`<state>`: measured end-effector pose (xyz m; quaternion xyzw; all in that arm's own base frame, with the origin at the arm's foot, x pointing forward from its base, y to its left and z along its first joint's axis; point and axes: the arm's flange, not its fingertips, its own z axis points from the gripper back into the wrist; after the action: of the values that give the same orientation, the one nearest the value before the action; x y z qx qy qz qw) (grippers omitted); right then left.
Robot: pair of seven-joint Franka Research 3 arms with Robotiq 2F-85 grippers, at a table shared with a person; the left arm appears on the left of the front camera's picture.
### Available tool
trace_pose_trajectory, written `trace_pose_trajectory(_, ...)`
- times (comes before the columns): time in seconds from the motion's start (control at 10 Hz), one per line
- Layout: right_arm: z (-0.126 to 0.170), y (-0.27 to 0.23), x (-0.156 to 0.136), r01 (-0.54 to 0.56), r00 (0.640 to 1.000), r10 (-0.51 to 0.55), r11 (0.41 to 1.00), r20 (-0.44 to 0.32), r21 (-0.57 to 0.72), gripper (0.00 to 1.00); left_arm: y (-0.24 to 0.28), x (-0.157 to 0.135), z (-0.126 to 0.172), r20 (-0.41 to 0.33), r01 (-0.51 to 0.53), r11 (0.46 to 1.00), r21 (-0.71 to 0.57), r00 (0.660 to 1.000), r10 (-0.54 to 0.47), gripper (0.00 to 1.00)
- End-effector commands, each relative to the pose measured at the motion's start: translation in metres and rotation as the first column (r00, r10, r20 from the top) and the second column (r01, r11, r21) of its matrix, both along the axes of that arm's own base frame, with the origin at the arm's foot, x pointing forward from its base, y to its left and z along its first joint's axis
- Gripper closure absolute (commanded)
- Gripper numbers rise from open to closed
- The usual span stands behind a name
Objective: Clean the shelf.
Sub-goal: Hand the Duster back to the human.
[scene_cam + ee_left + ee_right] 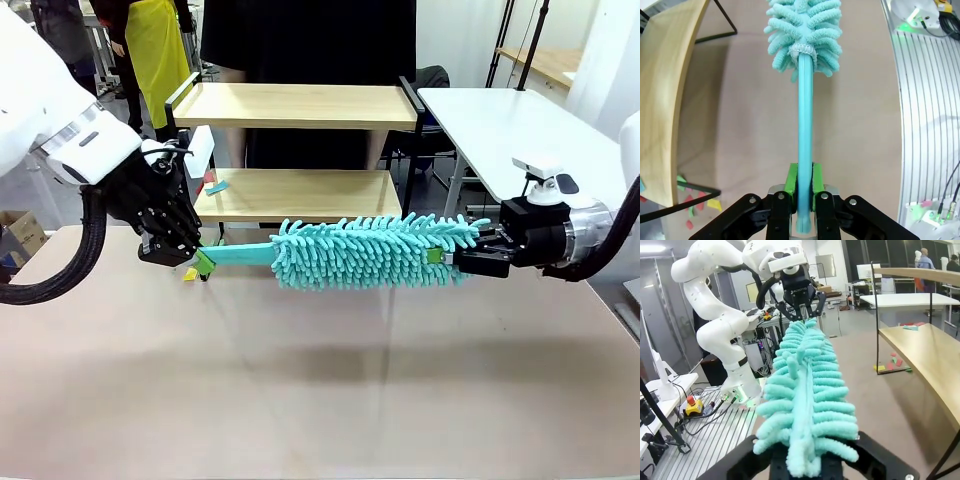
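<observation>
The left gripper (200, 262) is clamped tight on the flat teal handle of a duster (370, 252), its green pads (791, 181) pressed against both sides of the handle's end, as the left wrist view shows plainly. From there the handle runs level above the tabletop to the duster's shaggy teal microfibre head, which stretches across the middle of the front view. The right gripper (445, 258) has its jaws closed on the far tip of that head, a green pad showing at the fringe; in the right wrist view the fibres bulge out between its black fingers (880, 460). So the duster hangs horizontally between the two arms, clear of the beige table (320, 400). Just behind it stands the shelf (300, 150), two light wooden boards in a thin black frame, at the table's far edge. Small coloured paper scraps (216, 186) lie on its lower board, and more sit on the table by its left legs. A person in dark clothing stands behind the shelf.
</observation>
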<state>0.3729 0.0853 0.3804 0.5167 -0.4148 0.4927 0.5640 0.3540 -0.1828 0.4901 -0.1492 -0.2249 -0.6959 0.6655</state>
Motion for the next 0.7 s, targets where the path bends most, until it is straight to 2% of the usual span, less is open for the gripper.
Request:
trace_pose_trajectory(0.0, 0.006, 0.004, -0.001, -0.017, 1.0, 0.017, 1.0, 0.017, 0.0, 1.0, 0.0, -0.001, 0.001, 0.001, 0.0, 1.0, -0.011, 1.0, 0.0, 0.86)
trace_pose_trajectory(0.1, 0.006, 0.003, -0.002, -0.03, 0.999, 0.03, 1.0, 0.024, 0.005, 1.0, 0.0, -0.001, 0.001, 0.001, 0.0, 1.0, -0.011, 1.0, 0.0, 0.86)
trace_pose_trajectory(0.2, 0.006, 0.001, 0.0, -0.045, 0.999, 0.043, 0.997, 0.028, 0.064, 1.0, 0.0, -0.001, 0.001, 0.001, 0.0, 1.0, -0.011, 1.0, 0.0, 0.86)
trace_pose_trajectory(0.3, 0.006, 0.002, -0.001, -0.074, 0.992, 0.08, 0.995, -0.102, 0.066, 1.0, 0.0, -0.001, 0.001, 0.001, 0.0, 1.0, -0.011, 1.0, 0.0, 0.86)
trace_pose_trajectory(0.4, 0.002, 0.0, -0.001, -0.011, 1.0, 0.011, 1.0, 0.01, 0.012, 1.0, 0.0, 0.0, 0.0, 0.001, -0.001, 1.0, 0.0, 1.0, 0.001, 0.29)
trace_pose_trajectory(0.5, 0.002, 0.0, -0.001, -0.011, 1.0, 0.011, 1.0, 0.01, 0.012, 1.0, 0.01, 0.003, 0.002, -0.002, -0.007, 1.0, -0.026, 1.0, 0.007, 0.29)
trace_pose_trajectory(0.6, 0.002, 0.0, -0.001, -0.011, 1.0, 0.011, 1.0, 0.01, 0.012, 1.0, 0.021, 0.005, 0.005, -0.029, -0.014, 0.998, -0.056, 1.0, 0.012, 0.0)
